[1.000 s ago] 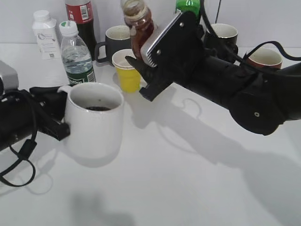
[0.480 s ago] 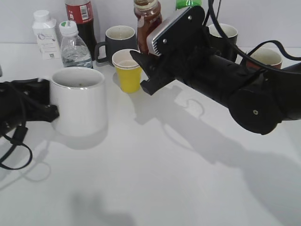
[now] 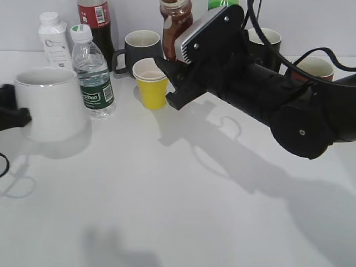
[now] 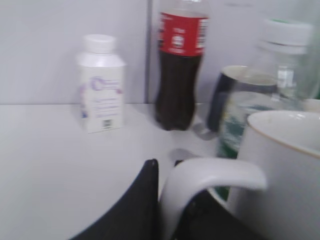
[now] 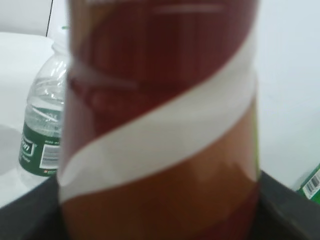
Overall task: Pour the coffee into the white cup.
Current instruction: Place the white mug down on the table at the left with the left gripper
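Right hand (image 3: pixel 173 67) grasps the coffee (image 3: pixel 176 19), bottle upright, raised above the desk (image 3: pixel 183 211) behind the yellow paper cup (image 3: pixel 151 83); in the right wrist view the swirl label fills the frame between the dark jaws. Left hand (image 4: pixel 167 210) is clenched on the handle of the white cup (image 3: pixel 49 103): one black finger sits outside the handle loop, the other inside it. White cup is held upright above the far left of the desk, just beside the clear water bottle (image 3: pixel 92 72). Behind these: small white capped bottle (image 3: pixel 53 40), cola bottle (image 3: pixel 96 25), dark mug (image 3: pixel 138 47). Cup contents not visible from these angles.
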Robot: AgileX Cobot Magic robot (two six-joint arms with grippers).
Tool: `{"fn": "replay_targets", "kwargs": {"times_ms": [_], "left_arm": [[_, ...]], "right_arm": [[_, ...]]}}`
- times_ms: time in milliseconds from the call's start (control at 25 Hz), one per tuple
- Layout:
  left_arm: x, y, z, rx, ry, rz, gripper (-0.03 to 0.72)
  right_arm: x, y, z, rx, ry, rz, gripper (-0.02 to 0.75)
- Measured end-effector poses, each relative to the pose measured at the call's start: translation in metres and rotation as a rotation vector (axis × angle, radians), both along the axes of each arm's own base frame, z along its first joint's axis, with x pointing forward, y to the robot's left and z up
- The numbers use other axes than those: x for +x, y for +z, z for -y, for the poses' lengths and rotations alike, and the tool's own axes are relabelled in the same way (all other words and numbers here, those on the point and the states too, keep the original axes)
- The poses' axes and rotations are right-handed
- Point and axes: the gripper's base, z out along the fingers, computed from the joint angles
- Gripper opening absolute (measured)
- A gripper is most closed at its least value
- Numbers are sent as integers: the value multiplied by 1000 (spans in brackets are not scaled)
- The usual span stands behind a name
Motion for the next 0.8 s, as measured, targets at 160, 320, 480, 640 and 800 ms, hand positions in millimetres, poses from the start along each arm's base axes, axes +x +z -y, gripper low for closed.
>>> {"fn": "replay_targets", "kwargs": {"times_ms": [160,320,480,640,800], "left_arm": [[2,0,-14,0,57,0,64],[5,1,-28,-7,127,6,64],[15,8,-39,-17,185,42,64],[32,9,-44,4,211,66,63],[49,4,-46,7,221,62,63]], "right_arm": [[1,2,1,26,-13,13,528],[5,3,6,73,-85,-18,528],[7,2,10,111,-138,-50,528],[10,0,14,151,-190,-105,528],[10,-4,14,179,-203,-182,528]]}}
